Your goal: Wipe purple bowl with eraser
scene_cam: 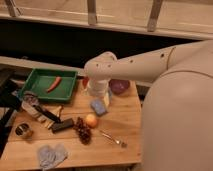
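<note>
The purple bowl sits at the back right of the wooden table, just right of my wrist. The eraser, a small flat black block, lies at the front left, next to the grapes and well apart from my hand. My white arm reaches in from the right. My gripper hangs below the wrist at the table's back, between the orange bowl and the purple bowl and above the blue sponge. It is open with nothing in it.
The orange bowl is mostly hidden behind my wrist. A green tray holds a red chili. Also here: a long black-handled tool, grapes, an orange fruit, a spoon, a can, a grey cloth.
</note>
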Tool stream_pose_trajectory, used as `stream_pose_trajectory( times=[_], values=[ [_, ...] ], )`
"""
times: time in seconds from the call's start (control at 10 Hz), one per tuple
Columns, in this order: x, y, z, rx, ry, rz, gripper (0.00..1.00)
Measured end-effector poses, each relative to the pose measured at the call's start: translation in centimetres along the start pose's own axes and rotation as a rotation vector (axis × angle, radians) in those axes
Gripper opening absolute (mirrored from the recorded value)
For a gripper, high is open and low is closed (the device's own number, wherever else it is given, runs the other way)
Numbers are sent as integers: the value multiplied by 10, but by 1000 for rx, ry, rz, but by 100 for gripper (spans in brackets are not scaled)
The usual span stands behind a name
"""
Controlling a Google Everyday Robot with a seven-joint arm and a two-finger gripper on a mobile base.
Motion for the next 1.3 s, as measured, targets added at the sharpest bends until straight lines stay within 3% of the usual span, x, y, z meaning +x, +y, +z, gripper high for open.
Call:
stream_pose_trajectory(
  times=[0.2, 0.7, 1.0, 1.3],
  values=[
    [13, 15, 1, -16, 12, -39, 80],
    [10, 11, 3, -30, 24, -46, 80],
    [14, 23, 18, -142, 84, -82, 80],
    [36, 79, 34, -237, 152, -157, 80]
  ],
)
